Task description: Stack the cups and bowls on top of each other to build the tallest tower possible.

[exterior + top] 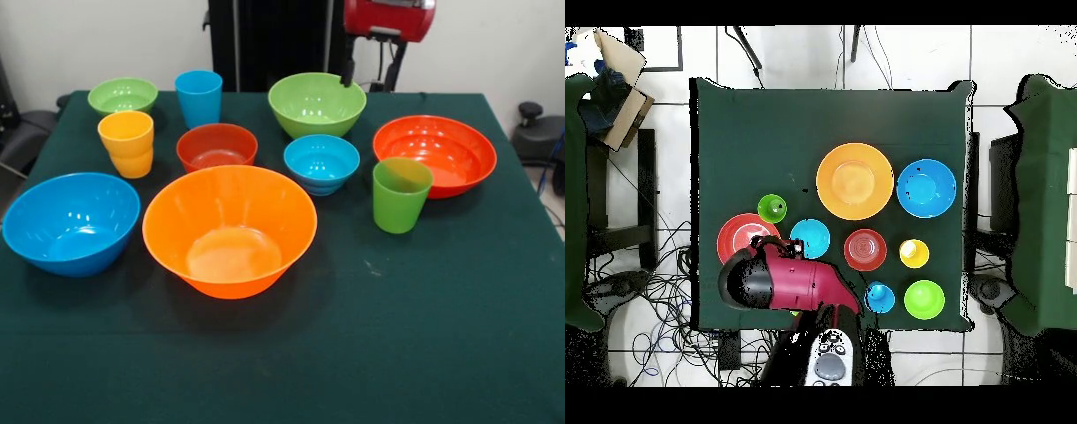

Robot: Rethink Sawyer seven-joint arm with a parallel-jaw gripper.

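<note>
Bowls and cups stood on the green table (459, 336), two yellow cups nested. In the front view the big orange bowl (229, 231) sat nearest, with the big blue bowl (71, 223) just left of it. Behind them, left to right, were the nested yellow cups (126, 143), the small red bowl (217, 147), the small blue bowl (321, 163), the green cup (400, 194) and the wide red bowl (434, 154). The far row held the small green bowl (123, 95), the blue cup (199, 98) and the large green bowl (317, 103).

The red arm (389, 18) hung at the far side above the large green bowl; overhead, its body (787, 283) covered that bowl and part of the wide red bowl (741, 237). The gripper (348, 72) showed only as a dark tip at the green bowl's far rim, and it was spread open.

Cables (660, 300) lay on the floor beside the table. No writing was legible.
</note>
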